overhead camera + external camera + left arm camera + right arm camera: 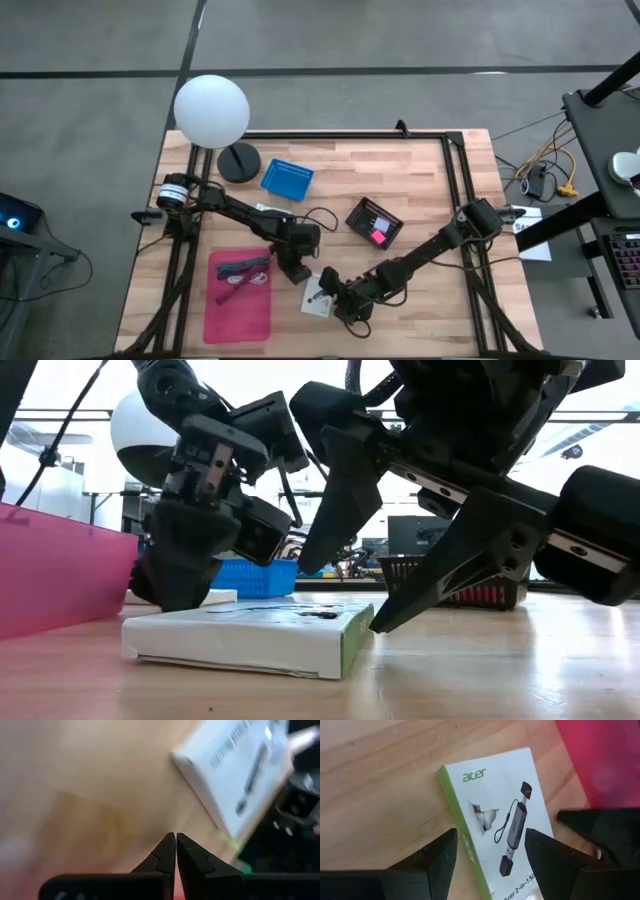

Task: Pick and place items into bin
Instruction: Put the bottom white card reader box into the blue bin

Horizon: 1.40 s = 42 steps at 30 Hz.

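A white Acer box (pixel 318 293) with a green side lies flat on the table, right of the pink bin (pixel 240 310). Purple pens (pixel 245 267) and a pale item (pixel 247 283) lie in the bin. My right gripper (pixel 490 832) is open and low over the box (pixel 495 825), with one finger on each side of its green long edge (pixel 352 643). My left gripper (pixel 175 837) is shut and points down at the bare table just beyond the box's far-left part (pixel 235 775). In the low view it (pixel 185 598) stands behind the box (pixel 240 635). My right gripper comes at the box slanting down from the table's right. One fingertip (pixel 378 625) is right at the box's green-edged corner (pixel 358 622), and I cannot tell whether it touches. The other fingertip (pixel 305 568) is above the box's top face.
A blue basket (pixel 287 178) and a black basket with a pink thing inside (pixel 373 222) stand farther back. A white globe lamp (pixel 211 110) on a black base (pixel 238 162) is at the far left. Bare wood lies toward the near right.
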Motion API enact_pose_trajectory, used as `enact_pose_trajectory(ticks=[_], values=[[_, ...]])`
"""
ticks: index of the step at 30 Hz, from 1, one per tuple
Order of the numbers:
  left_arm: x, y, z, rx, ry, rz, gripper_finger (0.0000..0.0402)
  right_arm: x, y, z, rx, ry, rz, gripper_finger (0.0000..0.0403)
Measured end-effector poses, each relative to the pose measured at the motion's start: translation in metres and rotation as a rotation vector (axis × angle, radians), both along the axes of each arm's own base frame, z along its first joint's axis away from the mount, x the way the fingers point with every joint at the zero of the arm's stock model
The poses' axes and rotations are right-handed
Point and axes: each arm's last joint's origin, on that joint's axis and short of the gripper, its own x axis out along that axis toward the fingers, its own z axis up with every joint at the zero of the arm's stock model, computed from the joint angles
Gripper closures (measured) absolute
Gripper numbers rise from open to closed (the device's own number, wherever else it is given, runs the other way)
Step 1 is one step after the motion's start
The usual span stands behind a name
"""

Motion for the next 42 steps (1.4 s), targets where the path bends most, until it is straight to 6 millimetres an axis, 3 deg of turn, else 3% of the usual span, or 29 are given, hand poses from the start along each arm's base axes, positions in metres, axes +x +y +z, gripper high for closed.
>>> enact_pose_trajectory(ticks=[9, 19, 29, 36, 42], values=[[0.0, -0.012, 0.001, 0.119, -0.007, 0.056, 0.0401, -0.004, 0.0, -0.003, 0.028, 0.064, 0.04, 0.0184], [0.003, -0.024, 0.002, 0.121, -0.052, 0.055, 0.0401, -0.004, 0.001, -0.006, -0.001, 0.058, 0.13, 0.0184], [0.002, -0.027, 0.002, 0.151, -0.132, -0.057, 0.0401, 0.002, -0.005, -0.006, -0.106, 0.022, 0.266, 0.0184], [0.004, -0.028, 0.003, 0.153, -0.2, -0.147, 0.0401, 0.014, -0.02, -0.012, -0.102, 0.003, 0.246, 0.0184], [0.003, -0.032, 0.003, 0.128, -0.229, -0.191, 0.0402, 0.017, -0.018, -0.013, -0.134, -0.054, 0.254, 0.0184]])
